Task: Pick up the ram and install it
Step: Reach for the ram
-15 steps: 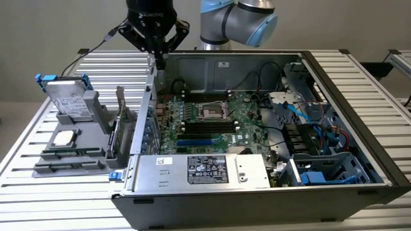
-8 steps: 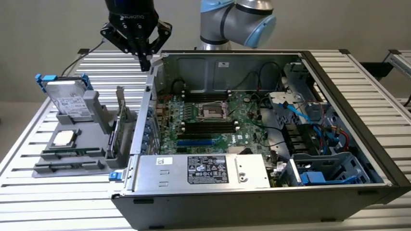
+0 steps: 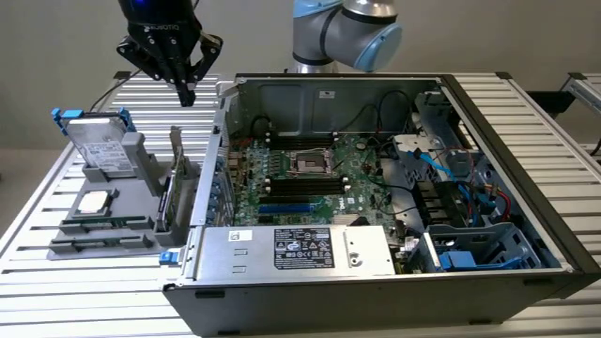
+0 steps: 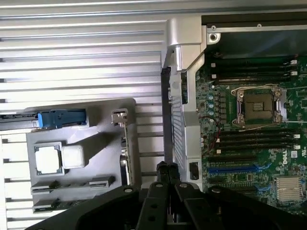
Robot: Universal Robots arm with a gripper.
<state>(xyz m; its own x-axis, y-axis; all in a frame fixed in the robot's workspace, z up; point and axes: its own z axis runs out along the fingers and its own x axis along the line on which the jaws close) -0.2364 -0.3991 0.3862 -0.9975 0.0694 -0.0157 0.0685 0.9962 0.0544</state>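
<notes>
Hovering the gripper high beside the case, jaws pressed together on nothing. Spotting the ram — apparently lying in the grey holder's front groove, down toward the exterior view's left, long axis running crosswise.

Open computer case beside a grey stand holding a hard drive.
</notes>
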